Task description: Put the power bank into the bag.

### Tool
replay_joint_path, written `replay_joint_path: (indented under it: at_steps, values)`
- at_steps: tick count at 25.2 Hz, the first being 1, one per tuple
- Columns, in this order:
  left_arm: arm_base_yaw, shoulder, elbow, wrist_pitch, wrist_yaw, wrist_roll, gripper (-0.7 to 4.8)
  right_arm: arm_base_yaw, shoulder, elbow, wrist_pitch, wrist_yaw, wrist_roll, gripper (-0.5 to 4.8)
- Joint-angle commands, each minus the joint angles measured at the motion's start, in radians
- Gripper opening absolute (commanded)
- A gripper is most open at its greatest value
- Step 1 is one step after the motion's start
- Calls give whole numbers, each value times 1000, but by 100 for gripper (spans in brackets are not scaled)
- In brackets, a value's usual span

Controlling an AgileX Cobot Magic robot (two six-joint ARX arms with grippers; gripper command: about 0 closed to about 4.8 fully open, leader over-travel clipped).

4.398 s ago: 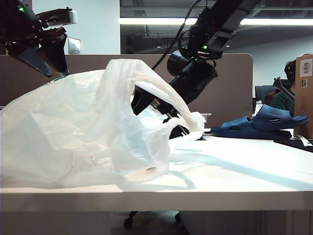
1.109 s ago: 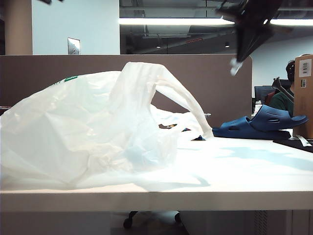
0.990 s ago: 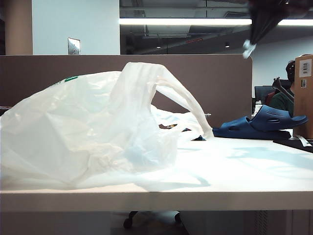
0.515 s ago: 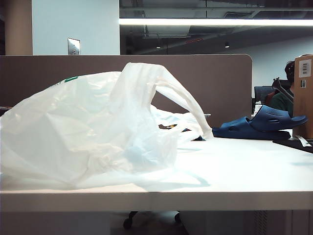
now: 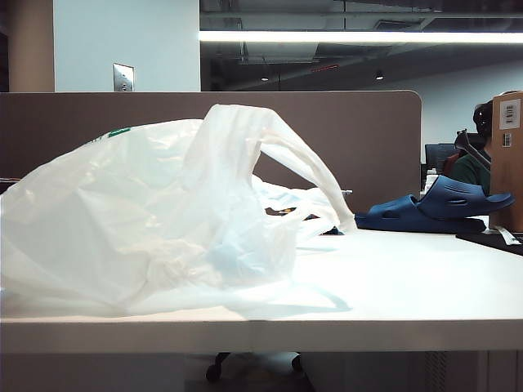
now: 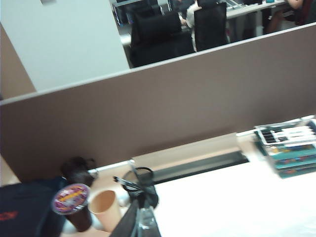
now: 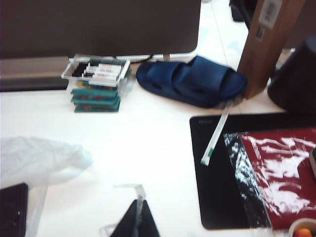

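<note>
Exterior view shows the bag (image 5: pixel 155 220) slumped on the white table (image 5: pixel 409 286), its crinkled body heaped toward the left and one loop handle (image 5: pixel 302 163) arching over toward the blue clog (image 5: pixel 437 208) at the far right edge. Neither arm appears in this view.

In the right wrist view the right gripper (image 7: pixel 137 217) hangs above the table with its jaws pressed together and nothing between them. A rumpled fold of the bag (image 7: pixel 39 158) lies off to one side of the jaws, and past that fold, at the picture's corner, sits a flat black slab with a rounded corner, the power bank (image 7: pixel 12 210), partly behind translucent plastic; whether it lies fully inside the bag cannot be told. Beyond the jaws stand a clear tray of markers (image 7: pixel 97 71) on stacked teal boxes, with the blue clog just beside them. To the other side of the jaws lies a black mat (image 7: pixel 212 173) carrying a red packet in shiny wrap (image 7: pixel 281 173), and a cardboard box (image 7: pixel 269 44) stands near the clog.

In the left wrist view the left gripper (image 6: pixel 141 222) is also closed and empty, raised over the table. Near its jaws stand a paper cup (image 6: pixel 105 207) and a dark cup with a printed lid (image 6: pixel 71 200); ahead runs the brown partition (image 6: pixel 197 103).
</note>
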Motion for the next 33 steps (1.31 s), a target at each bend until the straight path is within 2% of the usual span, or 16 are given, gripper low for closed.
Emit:
replay_joint_path:
  at_steps: [1,5,8,16,19,33]
  values:
    - [1,-11,2,-21,51,-62,-6,-1,-103,-126,66,0,-14,-8]
    - [1,-41,-10,-40,66,-62,-6,-1,-229,-276,129,-1,-14,-8]
    - [1,-143,-95,-39,66,-61,-6,-1,-356,-430,194,-4,-14,-8]
    - [1,-377,-304,-42,68,-62,-6,0,-549,-613,244,-13,-14,-8]
    - [1,-455,-379,-42,69,-75,-6,0,-624,-691,262,-56,-14,-8]
    - [1,-788,-682,-42,74,-107,-6,1,-941,-1040,376,-58,10,-8]
